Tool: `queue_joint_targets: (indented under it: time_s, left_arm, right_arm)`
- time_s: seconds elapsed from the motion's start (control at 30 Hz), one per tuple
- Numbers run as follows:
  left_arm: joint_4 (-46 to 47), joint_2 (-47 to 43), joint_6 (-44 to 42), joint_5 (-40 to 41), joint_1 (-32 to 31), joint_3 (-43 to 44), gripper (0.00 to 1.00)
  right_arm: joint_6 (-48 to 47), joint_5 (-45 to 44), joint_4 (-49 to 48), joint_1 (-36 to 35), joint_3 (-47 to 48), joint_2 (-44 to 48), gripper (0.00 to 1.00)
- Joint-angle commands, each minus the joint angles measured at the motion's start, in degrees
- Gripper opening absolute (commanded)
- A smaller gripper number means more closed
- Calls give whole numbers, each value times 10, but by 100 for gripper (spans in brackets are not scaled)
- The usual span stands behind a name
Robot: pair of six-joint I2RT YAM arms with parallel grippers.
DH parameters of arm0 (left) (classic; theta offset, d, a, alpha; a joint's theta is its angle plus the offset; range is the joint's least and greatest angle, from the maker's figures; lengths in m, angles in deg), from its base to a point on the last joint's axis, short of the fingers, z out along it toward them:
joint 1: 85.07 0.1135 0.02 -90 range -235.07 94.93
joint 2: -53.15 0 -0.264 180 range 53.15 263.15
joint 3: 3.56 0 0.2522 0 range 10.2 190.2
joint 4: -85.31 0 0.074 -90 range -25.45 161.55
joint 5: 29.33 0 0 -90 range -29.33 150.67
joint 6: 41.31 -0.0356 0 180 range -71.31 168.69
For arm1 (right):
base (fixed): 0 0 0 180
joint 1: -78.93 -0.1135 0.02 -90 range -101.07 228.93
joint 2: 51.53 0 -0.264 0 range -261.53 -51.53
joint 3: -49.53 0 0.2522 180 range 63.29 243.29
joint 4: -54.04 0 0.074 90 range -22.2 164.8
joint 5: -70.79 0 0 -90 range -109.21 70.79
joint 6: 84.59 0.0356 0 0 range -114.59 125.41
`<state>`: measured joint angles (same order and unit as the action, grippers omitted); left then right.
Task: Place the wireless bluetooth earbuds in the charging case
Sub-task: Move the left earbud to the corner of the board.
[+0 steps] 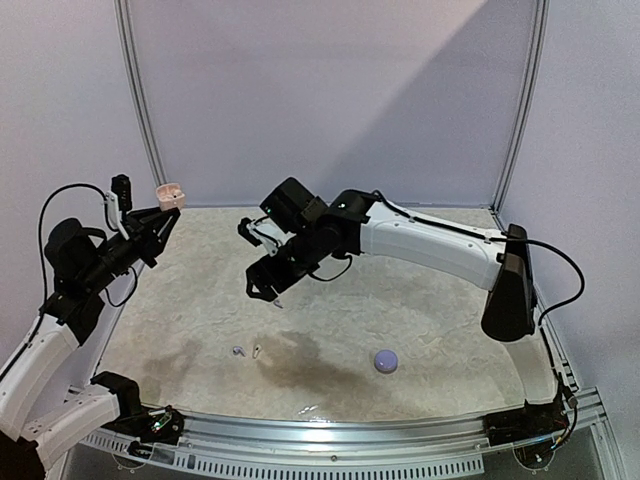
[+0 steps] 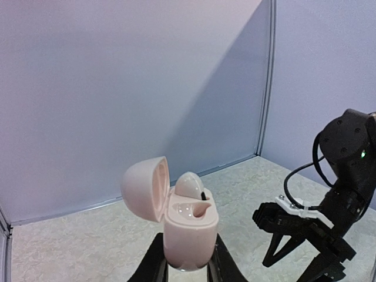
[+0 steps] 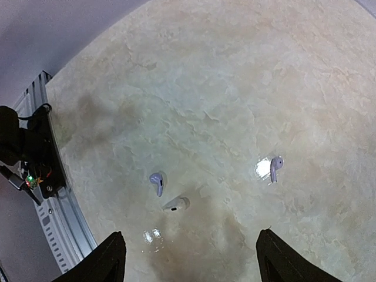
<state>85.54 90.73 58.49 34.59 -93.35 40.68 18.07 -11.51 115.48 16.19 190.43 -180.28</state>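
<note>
Mottled tabletop (image 1: 420, 300), glossy pebble-shaped charging case (image 2: 188, 235)

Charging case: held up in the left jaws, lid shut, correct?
Wrong on the lid: the left wrist view shows the charging case with its lid swung open. It is held up in the left jaws, as you said.

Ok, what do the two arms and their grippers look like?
The left arm and right arm match: white link shells, black joints, looping black cables. A green light glows near the right arm's wrist. The left gripper and right gripper have black tapered fingers.
</note>
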Motion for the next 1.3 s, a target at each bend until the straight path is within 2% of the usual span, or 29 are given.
queue_joint_targets:
  time_s: [0.0, 0.07, 0.17, 0.27, 0.37, 0.6, 0.7, 0.9, 1.27]
  left_arm:
    - [3, 20, -51, -9, 7, 18, 0]
    - [47, 21, -40, -23, 8, -3, 0]
    - [132, 9, 20, -16, 7, -48, 0]
    - [132, -20, 82, 7, 7, -52, 0]
    - [138, -51, 89, 13, 7, -72, 0]
    - [138, -83, 101, -6, 7, -98, 0]
    - [146, -82, 98, -14, 7, -105, 0]
    - [155, -59, 117, -11, 7, -104, 0]
    - [156, -45, 116, -5, 7, -105, 0]
  right_arm:
    - [39, -29, 24, -21, 18, -22, 77]
    - [70, -44, 17, -30, 33, -45, 76]
    - [111, -102, 5, -43, 37, -66, 74]
    - [194, -103, 7, -43, 36, -79, 71]
    - [251, -114, -6, -50, 22, -87, 68]
    - [309, -161, 17, -67, 49, -136, 68]
    - [316, -168, 24, -70, 47, -147, 67]
    - [313, -156, -1, -73, 50, -174, 58]
    - [294, -169, -14, -81, 61, -206, 53]
